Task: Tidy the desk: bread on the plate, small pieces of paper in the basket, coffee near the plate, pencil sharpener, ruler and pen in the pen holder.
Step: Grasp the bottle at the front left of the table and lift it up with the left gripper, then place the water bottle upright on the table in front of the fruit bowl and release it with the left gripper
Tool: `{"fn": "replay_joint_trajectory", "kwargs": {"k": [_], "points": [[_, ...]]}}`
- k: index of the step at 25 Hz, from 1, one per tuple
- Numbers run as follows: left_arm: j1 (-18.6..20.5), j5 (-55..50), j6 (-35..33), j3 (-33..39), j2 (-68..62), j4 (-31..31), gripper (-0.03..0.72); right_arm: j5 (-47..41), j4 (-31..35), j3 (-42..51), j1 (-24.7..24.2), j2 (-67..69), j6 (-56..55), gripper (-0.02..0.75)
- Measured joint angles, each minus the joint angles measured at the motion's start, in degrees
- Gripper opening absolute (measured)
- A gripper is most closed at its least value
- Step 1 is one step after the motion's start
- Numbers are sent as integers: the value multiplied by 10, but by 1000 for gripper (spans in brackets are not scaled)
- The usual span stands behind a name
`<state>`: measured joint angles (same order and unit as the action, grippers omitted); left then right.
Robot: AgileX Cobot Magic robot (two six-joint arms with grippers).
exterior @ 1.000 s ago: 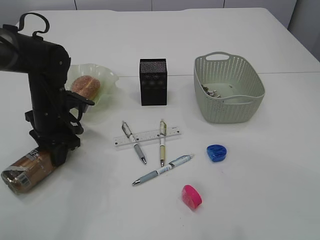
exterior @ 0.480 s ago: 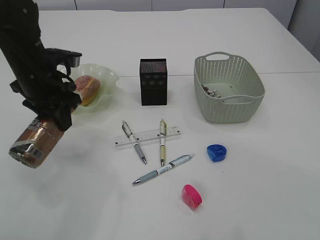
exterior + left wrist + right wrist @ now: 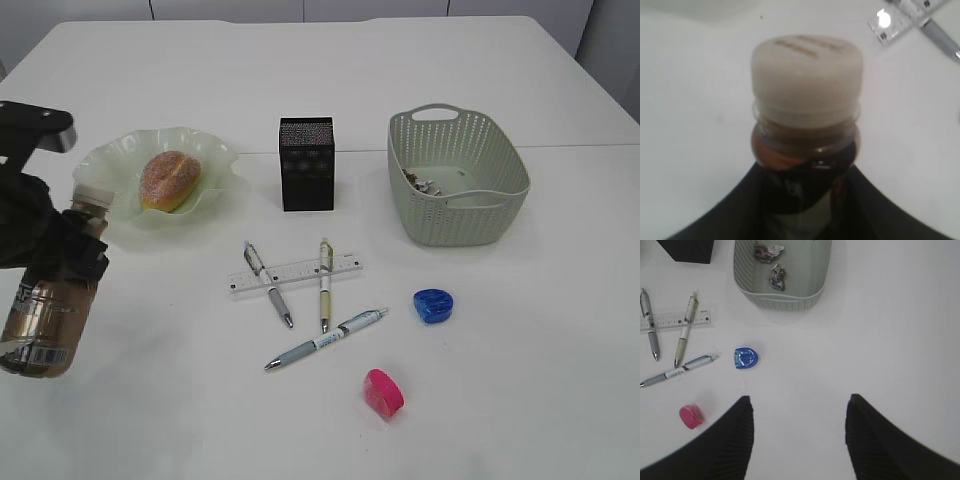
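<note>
I see a plain white table (image 3: 480, 90), pale panels along the top edge. At far left my left gripper (image 3: 45, 245) is pinching the coffee bottle (image 3: 48, 300) below its white cap; its label print is unreadable. My right gripper (image 3: 799, 440) stands spread above bare tabletop.

Claw (image 3: 805, 200) grips coffee btl (image 3: 806, 115) (white cap).

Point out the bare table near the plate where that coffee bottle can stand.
Bare table lies in front of the plate, left of the pens and ruler, and between the plate and the pen holder. The left gripper holds the coffee bottle there. The pens' cluster is crowded.
</note>
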<state>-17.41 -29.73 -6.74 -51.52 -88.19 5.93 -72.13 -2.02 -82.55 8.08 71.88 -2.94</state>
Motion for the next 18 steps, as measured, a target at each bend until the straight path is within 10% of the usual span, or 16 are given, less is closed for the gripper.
{"fn": "replay_joint_trajectory", "kwargs": {"k": [7,18], "points": [[0,391,0,186,98,17,270,0,0,0,0,0,0,464],[0,759,0,213,-41,47,270,0,-17,0,0,0,0,464]]}}
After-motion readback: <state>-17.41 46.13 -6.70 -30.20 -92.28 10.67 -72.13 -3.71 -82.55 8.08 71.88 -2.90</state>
